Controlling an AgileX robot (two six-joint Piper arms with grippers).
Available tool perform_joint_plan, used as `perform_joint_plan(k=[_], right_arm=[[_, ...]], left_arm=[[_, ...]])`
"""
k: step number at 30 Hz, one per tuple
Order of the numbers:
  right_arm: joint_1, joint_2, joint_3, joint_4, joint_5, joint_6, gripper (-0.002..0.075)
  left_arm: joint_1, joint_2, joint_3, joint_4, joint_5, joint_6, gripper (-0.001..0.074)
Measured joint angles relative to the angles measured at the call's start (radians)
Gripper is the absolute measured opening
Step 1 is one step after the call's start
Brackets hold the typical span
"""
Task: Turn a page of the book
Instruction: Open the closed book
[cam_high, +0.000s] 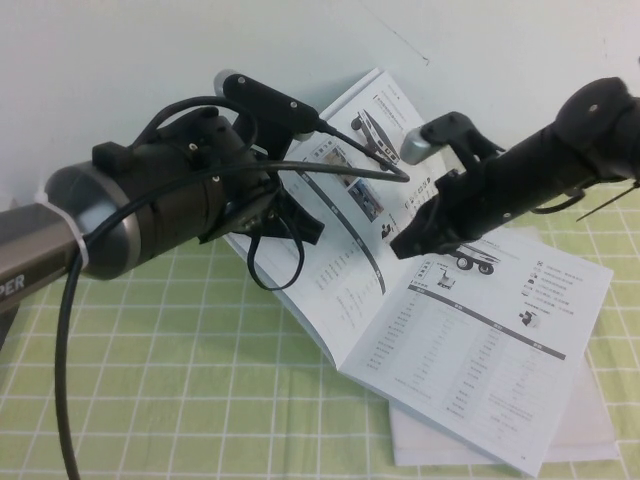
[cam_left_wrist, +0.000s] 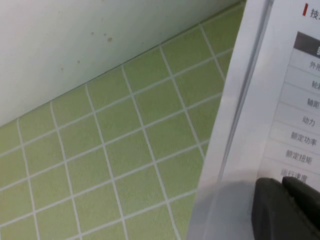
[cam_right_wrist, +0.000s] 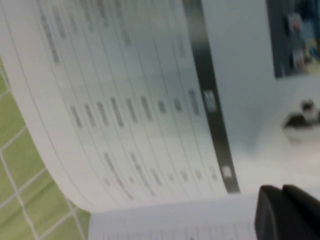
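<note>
Open book (cam_high: 440, 330) lies diagonally, spine running near-left to far-right.

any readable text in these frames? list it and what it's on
"PER": on the left arm's silver sleeve, cut off by the frame edge.
"动力", "额定功率": table rows on the book, read in the left wrist view; other rows there blurred or cut off.
Book text in the high and right wrist views: too small or blurred.
</note>
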Motion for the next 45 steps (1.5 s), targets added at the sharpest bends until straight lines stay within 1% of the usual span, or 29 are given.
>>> perform_joint_plan(k=[7,12,16,24,29,35,45], right_arm=[[0.129,0.137,-0.129,0.015,-0.011,-0.011,-0.0003],[0.173,0.185,-0.147,0.015,0.016,0.008,-0.0003],[0.175,0.201,-0.148,0.003,0.076,0.029,-0.0003],[0.175,0.203,-0.148,-0.151,0.227,0.141,-0.0003],[0.175,0.203,-0.152,-0.2,0.296,0.189,-0.0003],[0.175,0.201,-0.154,-0.276,0.354,0.261,-0.0003],[0.175,0.191,-0.154,-0.369,0.381,0.327,-0.0003]], left_arm=[[0.0,0.0,0.0,-0.006,-0.004,0.0,-0.0003],[0.0,0.0,0.0,-0.006,-0.004,0.0,-0.0003],[0.0,-0.003,0.0,0.0,-0.004,0.0,-0.0003],[0.0,-0.064,0.0,0.037,-0.004,-0.005,-0.0003],[0.0,-0.08,0.0,0.067,-0.004,-0.029,-0.0003],[0.018,-0.08,0.0,0.067,-0.012,-0.029,-0.0003],[0.051,-0.08,0.0,0.064,-0.012,-0.029,-0.0004]])
